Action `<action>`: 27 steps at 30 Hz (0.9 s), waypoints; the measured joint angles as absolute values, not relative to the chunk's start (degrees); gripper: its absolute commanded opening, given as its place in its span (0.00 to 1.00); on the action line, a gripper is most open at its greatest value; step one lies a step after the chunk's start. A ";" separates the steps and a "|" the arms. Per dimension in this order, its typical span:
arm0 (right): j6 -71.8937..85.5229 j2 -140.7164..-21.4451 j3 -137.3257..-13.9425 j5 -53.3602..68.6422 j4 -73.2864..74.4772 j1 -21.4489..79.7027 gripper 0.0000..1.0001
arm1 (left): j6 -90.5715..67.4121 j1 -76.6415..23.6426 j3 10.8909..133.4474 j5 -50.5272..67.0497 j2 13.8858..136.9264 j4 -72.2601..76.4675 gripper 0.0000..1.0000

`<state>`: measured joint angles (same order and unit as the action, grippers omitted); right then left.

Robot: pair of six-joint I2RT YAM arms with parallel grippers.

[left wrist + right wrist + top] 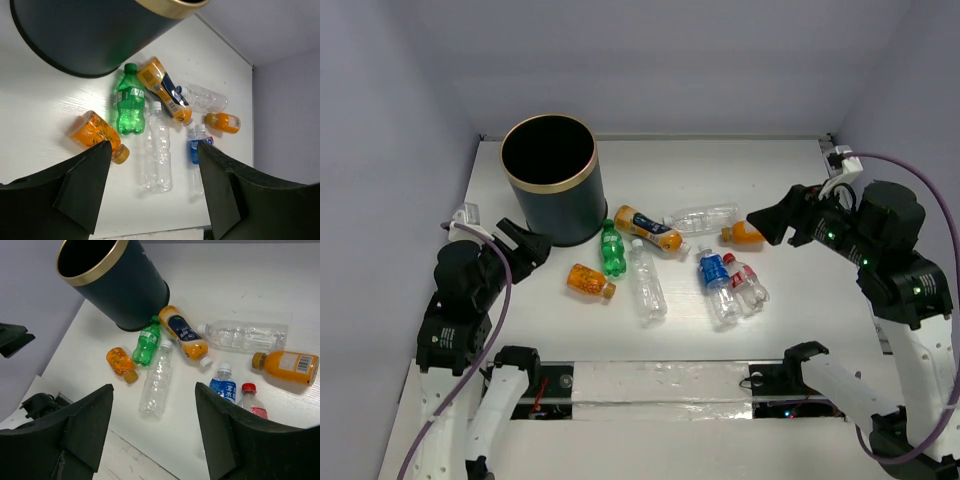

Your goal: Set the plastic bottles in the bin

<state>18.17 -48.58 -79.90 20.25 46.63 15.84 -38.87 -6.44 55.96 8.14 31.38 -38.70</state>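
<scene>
Several plastic bottles lie on the white table right of the dark bin [563,212] with its gold rim. They are a small orange one [590,281], a green one [612,250], a clear one [646,283], an orange one with a navy label [648,229], a clear one [703,217], another orange one [744,235], a blue-labelled one [717,285] and a red-labelled one [747,282]. My left gripper [528,248] is open and empty, left of the small orange bottle [95,132]. My right gripper [770,222] is open and empty, beside the orange bottle [287,366].
The bin [125,290] stands upright at the table's back left, its mouth open. Grey walls close in the table at the back and sides. A taped strip [660,385] runs along the near edge between the arm bases.
</scene>
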 measured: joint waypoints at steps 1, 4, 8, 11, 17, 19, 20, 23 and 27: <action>18.20 -47.97 -79.59 20.12 46.52 15.84 0.67 | -39.07 -6.44 55.83 8.47 31.11 -39.24 0.66; 18.26 -46.54 -78.28 19.94 46.24 15.84 0.41 | -39.77 -6.44 55.09 9.96 30.17 -40.42 0.53; 19.38 -45.34 -77.01 20.34 45.89 15.84 0.00 | -41.98 -6.44 51.53 13.21 29.06 -40.51 0.04; 20.43 -45.36 -75.42 21.54 45.71 15.84 0.00 | -43.09 -6.44 47.37 15.66 28.27 -41.58 0.00; 21.58 -44.60 -70.22 24.67 44.84 15.84 0.00 | -45.60 -6.44 40.84 17.82 25.08 -44.07 0.00; 21.91 -44.21 -68.01 26.11 44.05 15.84 0.00 | -46.54 -6.44 39.18 18.06 23.18 -44.64 0.00; 22.09 -44.21 -66.70 26.96 43.51 15.84 0.00 | -46.98 -6.44 38.83 18.06 22.79 -44.93 0.00; 22.48 -43.86 -63.64 28.91 42.72 15.84 0.06 | -47.79 -6.44 38.83 17.80 23.55 -44.93 0.07; 22.76 -43.92 -61.28 29.41 42.33 15.84 0.48 | -48.90 -6.96 38.70 16.67 26.85 -44.45 0.51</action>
